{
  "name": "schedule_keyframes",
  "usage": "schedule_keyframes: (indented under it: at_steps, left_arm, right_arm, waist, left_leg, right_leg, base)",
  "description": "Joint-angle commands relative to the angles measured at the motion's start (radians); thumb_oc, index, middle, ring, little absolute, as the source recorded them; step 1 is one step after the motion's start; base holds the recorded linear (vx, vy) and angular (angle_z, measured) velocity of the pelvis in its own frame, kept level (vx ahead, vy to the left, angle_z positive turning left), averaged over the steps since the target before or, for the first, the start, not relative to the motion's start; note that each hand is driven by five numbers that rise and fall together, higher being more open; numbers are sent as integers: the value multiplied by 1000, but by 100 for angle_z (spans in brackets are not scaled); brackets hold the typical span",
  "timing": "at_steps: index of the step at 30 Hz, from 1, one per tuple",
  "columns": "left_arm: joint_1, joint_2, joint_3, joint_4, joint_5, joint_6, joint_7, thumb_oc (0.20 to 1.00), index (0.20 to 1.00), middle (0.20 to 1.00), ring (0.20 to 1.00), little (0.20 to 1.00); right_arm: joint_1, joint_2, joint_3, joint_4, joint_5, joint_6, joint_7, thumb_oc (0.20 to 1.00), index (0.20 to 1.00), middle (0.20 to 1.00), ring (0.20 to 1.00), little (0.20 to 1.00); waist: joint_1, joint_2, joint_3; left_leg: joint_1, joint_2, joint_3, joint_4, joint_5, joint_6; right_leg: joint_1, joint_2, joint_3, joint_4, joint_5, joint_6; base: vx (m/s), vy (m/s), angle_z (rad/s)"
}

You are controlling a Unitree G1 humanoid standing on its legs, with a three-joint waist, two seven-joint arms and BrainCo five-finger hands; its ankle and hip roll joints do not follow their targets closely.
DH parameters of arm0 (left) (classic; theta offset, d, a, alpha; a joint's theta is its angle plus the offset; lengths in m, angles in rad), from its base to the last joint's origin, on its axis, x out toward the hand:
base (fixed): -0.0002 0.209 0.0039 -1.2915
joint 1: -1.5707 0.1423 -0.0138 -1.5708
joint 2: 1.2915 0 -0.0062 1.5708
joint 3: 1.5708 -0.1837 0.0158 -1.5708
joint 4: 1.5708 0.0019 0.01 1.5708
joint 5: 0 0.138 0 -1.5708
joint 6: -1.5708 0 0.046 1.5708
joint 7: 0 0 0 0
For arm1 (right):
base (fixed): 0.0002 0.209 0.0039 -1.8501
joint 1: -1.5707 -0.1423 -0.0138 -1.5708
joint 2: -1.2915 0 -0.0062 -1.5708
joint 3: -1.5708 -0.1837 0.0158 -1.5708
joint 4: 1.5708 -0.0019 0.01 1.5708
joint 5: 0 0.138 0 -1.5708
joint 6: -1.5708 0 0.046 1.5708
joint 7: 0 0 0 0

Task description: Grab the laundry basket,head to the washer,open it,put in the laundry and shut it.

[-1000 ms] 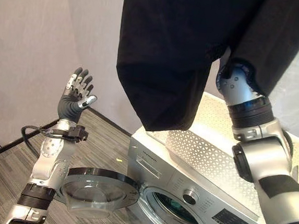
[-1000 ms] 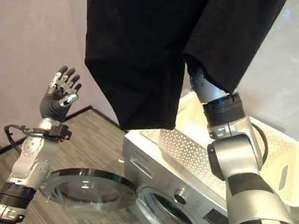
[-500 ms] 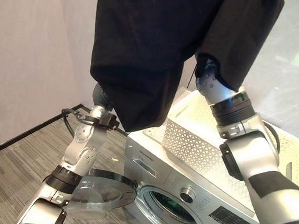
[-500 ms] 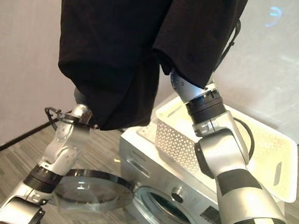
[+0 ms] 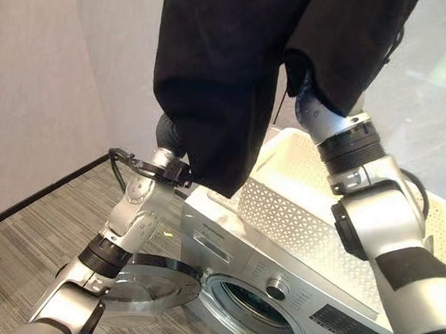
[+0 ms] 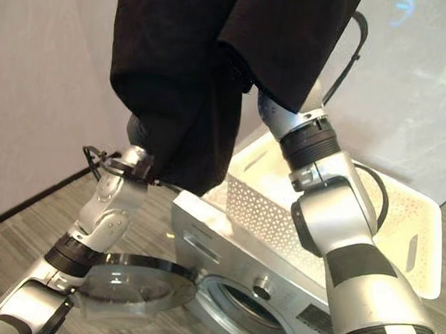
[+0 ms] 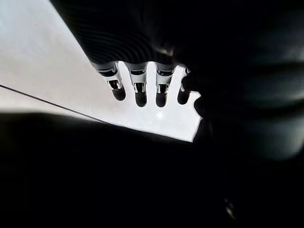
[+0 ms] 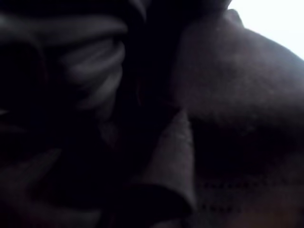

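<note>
A black garment (image 5: 223, 73) hangs high above the washer (image 5: 275, 289), draped over the raised right arm, whose hand is buried in the cloth, gripping it. The left hand (image 7: 137, 85) reaches up behind the garment's lower edge, fingers straight. The white laundry basket (image 6: 413, 230) sits on top of the washer. The round door (image 5: 146, 285) stands open. The washer's brand name, Skyworth, is legible.

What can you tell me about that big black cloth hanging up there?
The black garment is a large, matte, soft-looking piece of clothing hanging in loose folds, with a hemmed lower edge. It is held high on the right arm, above the white basket and the washer. Its lower part hangs in front of the left robot hand.
</note>
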Motion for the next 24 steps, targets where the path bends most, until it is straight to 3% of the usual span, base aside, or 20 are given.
schedule_keyframes:
  at_steps: [1,12,24]
  left_arm:
    - [36,55,11,-51,-19,-47,-37,1000,1000,1000,1000,1000]
    - [137,80,52,-98,-31,-48,-65,1000,1000,1000,1000,1000]
    - [268,113,108,-251,-94,-54,-131,1000,1000,1000,1000,1000]
  right_arm:
    - [-200,-91,30,33,-8,-83,-4,200,200,200,200,200]
    - [-221,-138,44,38,-14,-104,-4,200,200,200,200,200]
    - [-216,-248,38,159,-29,-82,-10,200,200,200,200,200]
  waist:
    - [18,-28,-47]
    - [22,-31,-54]
    - [47,-30,-51]
  left_leg:
    - [-31,37,-25,0,30,-29]
    - [-19,35,-24,0,19,-23]
    - [-28,24,-43,0,14,-17]
  right_leg:
    - [33,-83,46,-2,39,91]
    - [42,-80,47,-2,36,91]
    - [49,-92,27,-2,41,96]
  base:
    - [0,0,0]
    - [6,2,0]
    - [0,2,0]
